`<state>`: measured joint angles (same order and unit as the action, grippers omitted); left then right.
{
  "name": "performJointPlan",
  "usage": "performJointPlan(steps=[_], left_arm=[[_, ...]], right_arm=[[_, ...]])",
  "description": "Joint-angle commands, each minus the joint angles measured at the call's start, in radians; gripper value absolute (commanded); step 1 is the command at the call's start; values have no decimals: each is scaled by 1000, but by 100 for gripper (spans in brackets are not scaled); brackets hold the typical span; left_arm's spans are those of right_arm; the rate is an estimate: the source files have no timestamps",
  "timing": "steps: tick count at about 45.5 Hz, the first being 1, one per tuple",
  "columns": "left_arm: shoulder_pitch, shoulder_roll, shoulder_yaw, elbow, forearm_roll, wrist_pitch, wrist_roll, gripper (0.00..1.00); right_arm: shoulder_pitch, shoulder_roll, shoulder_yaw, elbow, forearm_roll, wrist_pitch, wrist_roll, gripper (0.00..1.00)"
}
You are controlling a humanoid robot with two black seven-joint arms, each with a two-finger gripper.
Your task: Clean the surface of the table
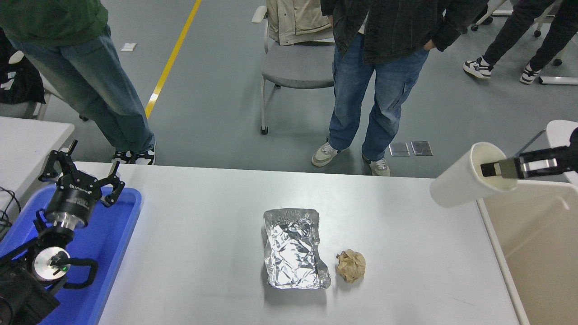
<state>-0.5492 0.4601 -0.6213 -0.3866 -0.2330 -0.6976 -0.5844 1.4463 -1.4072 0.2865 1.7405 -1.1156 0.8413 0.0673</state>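
The white-grey table surface (207,243) holds a crumpled foil tray (294,248) in the middle and a brown paper ball (351,265) just right of it. My right gripper (493,169) comes in from the right edge. It is shut on the rim of a white paper cup (465,178) and holds it high and tilted above the table's far right corner, next to the beige bin (537,243). My left gripper (81,174) is open and parked over the blue tray (110,243) at the lower left.
People stand at the far side, one at the left (90,76), one at the middle (379,81). A grey chair (295,63) stands behind the table. A smaller white table (27,140) is at the left edge.
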Motion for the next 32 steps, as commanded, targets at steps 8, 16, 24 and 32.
performJointPlan(steps=[8,16,24,32], left_arm=[[0,0,0,0,0,0,0,100],[0,0,0,0,0,0,0,100],[0,0,0,0,0,0,0,100],[0,0,0,0,0,0,0,100]], right_arm=[[75,-45,-20,-22,30,31,-7,0],[65,-45,-66,-143,-78,31,5,0],[14,-18,-127,-272,-124,13,25,0],[-44,-3,-187,-407,-202,-94,118,0]])
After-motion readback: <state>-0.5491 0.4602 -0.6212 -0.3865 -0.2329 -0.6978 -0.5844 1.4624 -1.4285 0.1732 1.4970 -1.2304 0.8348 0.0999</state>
